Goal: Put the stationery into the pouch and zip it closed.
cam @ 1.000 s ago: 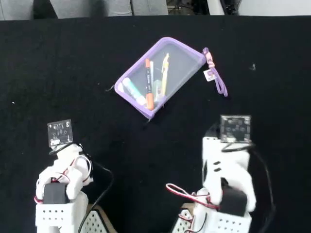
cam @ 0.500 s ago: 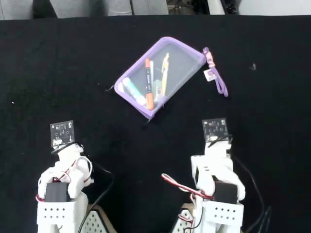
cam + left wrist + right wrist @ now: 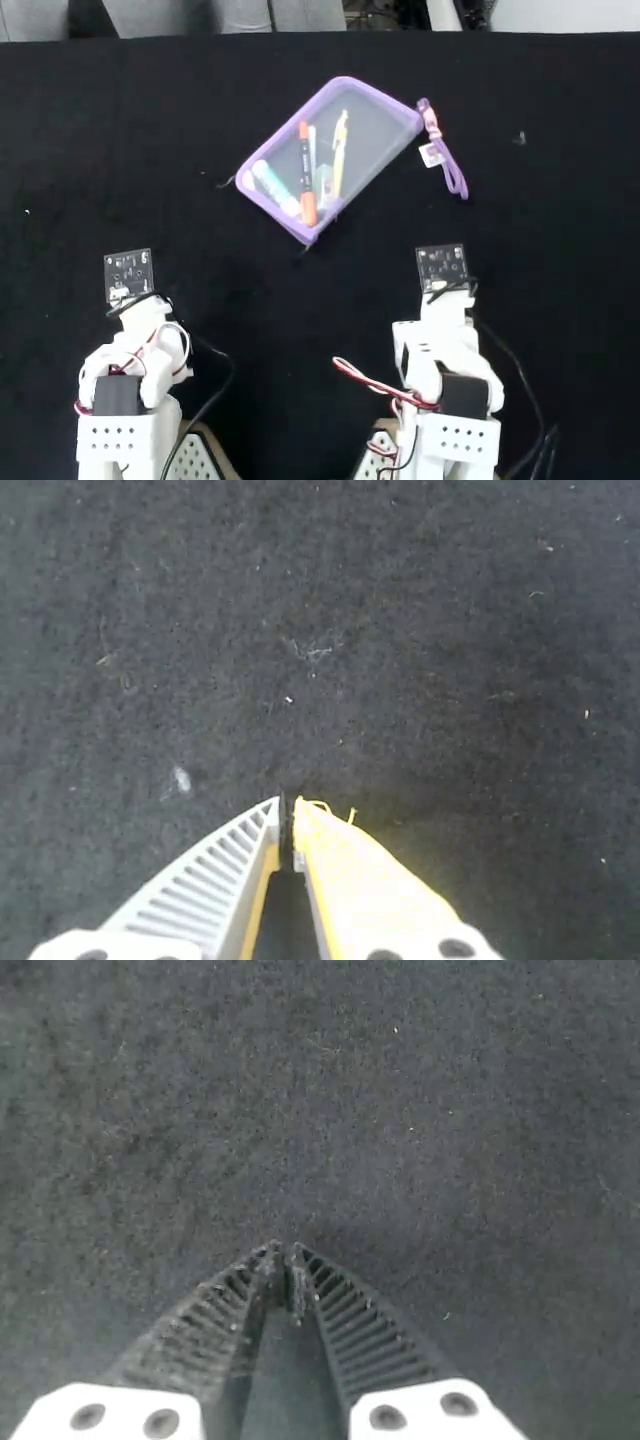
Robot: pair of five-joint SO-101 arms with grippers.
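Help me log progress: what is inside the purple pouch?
Through the pouch's clear face: an orange marker, a yellow pen, a white pen and a pale tube with a green part. Anything lying beneath them is covered.

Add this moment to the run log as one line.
pouch: flat on table, pens inside | left hand: shut, empty, above table | right hand: shut, empty, above table

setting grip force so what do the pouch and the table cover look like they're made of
Pouch: probably soft clear plastic or mesh with purple fabric edging; the pens show through its face. Table cover: matte black felt-like cloth, holding lint specks.
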